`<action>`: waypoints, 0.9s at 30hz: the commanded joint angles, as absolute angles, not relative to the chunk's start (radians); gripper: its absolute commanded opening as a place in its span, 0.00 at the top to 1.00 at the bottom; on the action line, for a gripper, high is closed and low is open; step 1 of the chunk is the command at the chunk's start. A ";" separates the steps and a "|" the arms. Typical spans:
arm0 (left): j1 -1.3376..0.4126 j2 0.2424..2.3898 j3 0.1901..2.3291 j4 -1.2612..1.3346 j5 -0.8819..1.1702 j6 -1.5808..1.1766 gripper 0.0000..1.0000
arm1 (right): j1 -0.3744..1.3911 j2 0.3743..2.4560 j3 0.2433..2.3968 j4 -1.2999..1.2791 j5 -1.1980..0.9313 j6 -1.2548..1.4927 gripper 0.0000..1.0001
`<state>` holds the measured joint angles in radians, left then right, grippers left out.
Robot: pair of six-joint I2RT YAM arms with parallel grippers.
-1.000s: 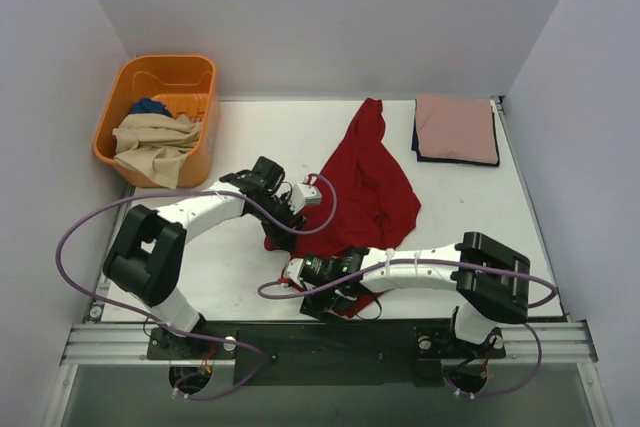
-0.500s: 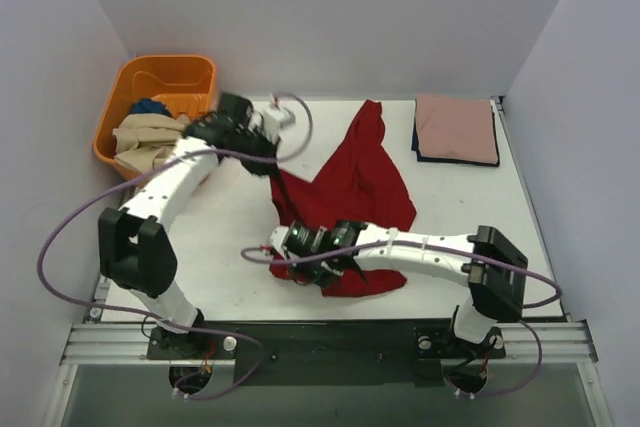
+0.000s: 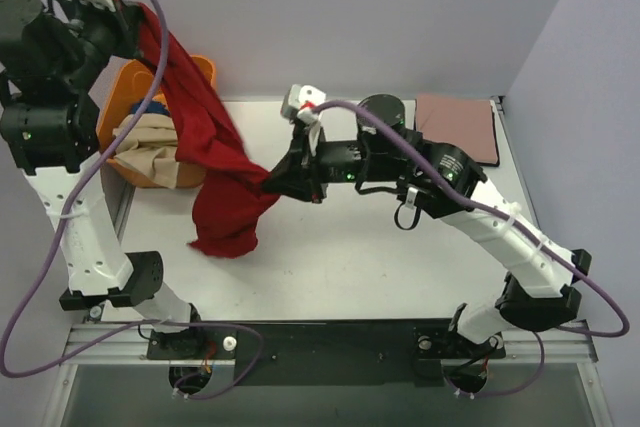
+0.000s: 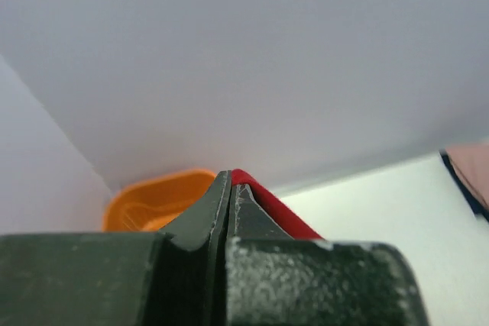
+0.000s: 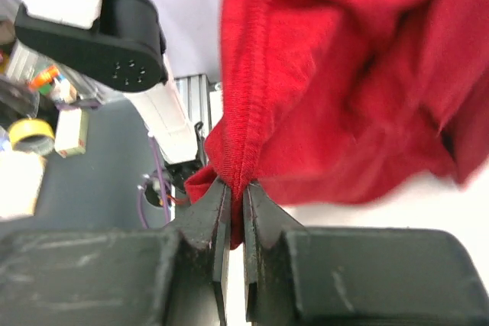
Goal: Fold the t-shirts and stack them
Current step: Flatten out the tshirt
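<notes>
We can read no words, numbers or signs in any view. In the right wrist view, a yellow roll (image 5: pixel 27 137) and a pale box (image 5: pixel 70 131) sit at the left edge, too blurry for us to read.

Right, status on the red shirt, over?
Left gripper shut on dark red t-shirt, held aloft. Right gripper shut on its hem. Orange basket just beneath cloth.

Five t-shirts (image 3: pixel 215 152), one basket (image 3: pixel 203 69)
</notes>
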<state>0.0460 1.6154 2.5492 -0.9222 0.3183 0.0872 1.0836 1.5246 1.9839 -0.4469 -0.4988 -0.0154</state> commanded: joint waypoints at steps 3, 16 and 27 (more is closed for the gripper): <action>0.022 1.726 2.691 -0.720 0.146 -0.024 1.00 | 0.797 1.414 1.627 -0.143 -0.614 0.409 1.00; -0.373 2.126 2.411 -0.580 0.189 0.078 1.00 | 0.473 1.201 0.996 -0.038 -0.526 0.681 1.00; -0.428 2.272 2.481 -0.735 0.333 0.215 0.11 | 0.301 1.186 0.839 -0.176 -0.500 0.712 1.00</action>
